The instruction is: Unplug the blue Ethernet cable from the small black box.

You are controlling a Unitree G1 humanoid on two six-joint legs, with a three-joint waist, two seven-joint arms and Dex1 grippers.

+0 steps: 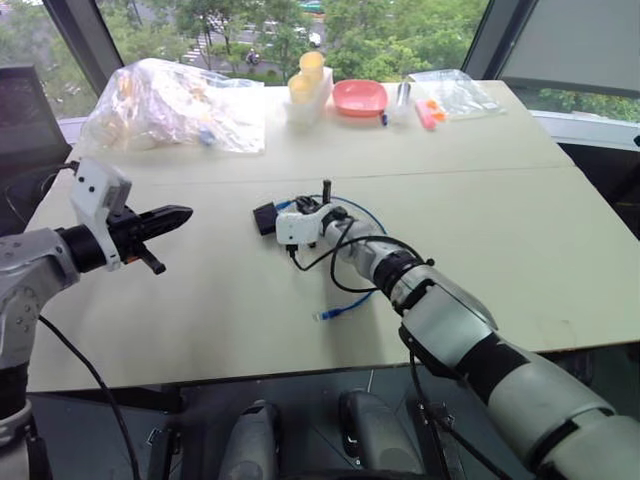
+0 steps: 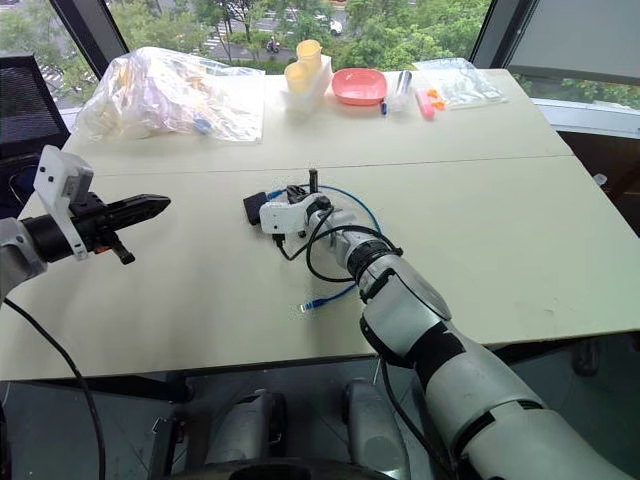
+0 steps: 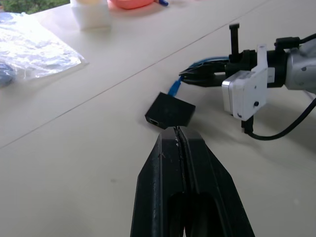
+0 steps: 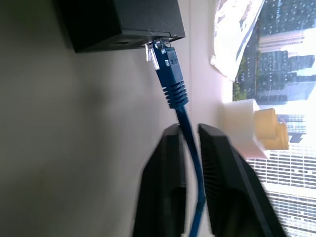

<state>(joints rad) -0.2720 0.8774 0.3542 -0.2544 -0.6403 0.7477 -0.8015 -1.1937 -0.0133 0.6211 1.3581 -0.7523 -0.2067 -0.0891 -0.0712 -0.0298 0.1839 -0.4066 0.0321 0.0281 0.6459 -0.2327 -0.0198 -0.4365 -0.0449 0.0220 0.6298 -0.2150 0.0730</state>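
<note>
small black box (image 3: pixel 170 109) on tabletop (image 1: pixel 480 230), mid-table | blue Ethernet cable (image 4: pixel 185 123) plugged into box, runs straight back from port between right gripper (image 4: pixel 192 148) fingers, closing on cable just behind plug | pull line: along cable, away from box | left gripper (image 3: pixel 178 143) clenched, empty, near box, farther than right

A pale table (image 1: pixel 520 250) stands before daylit windows (image 1: pixel 400 30) overlooking green trees (image 1: pixel 420 40).
</note>
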